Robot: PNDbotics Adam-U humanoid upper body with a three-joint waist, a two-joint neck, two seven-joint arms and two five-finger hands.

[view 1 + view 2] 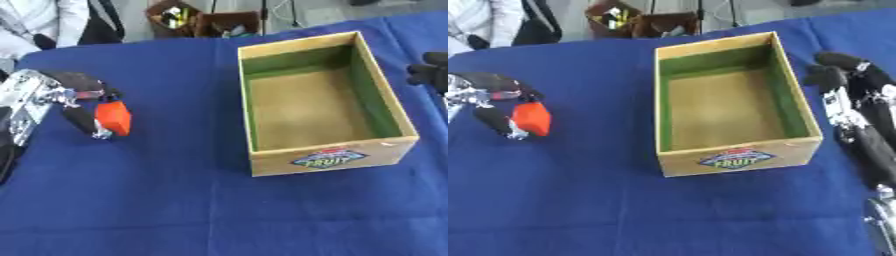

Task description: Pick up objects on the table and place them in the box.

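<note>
An orange-red object (pixel 114 118) sits between the thumb and fingers of my left hand (pixel 77 95) at the table's left side; the fingers curl round it. I cannot tell whether it still touches the blue cloth. The wooden box (pixel 332 157) with a green lining and a fruit label stands open and empty at centre right. My right hand (pixel 846 80) lies to the right of the box, fingers relaxed and holding nothing, its forearm running toward the lower right.
A blue cloth (pixel 175 200) covers the table. Behind the far edge stand brown containers (pixel 197 20) with small items. A person in white (pixel 39 22) sits at the far left corner, off the table.
</note>
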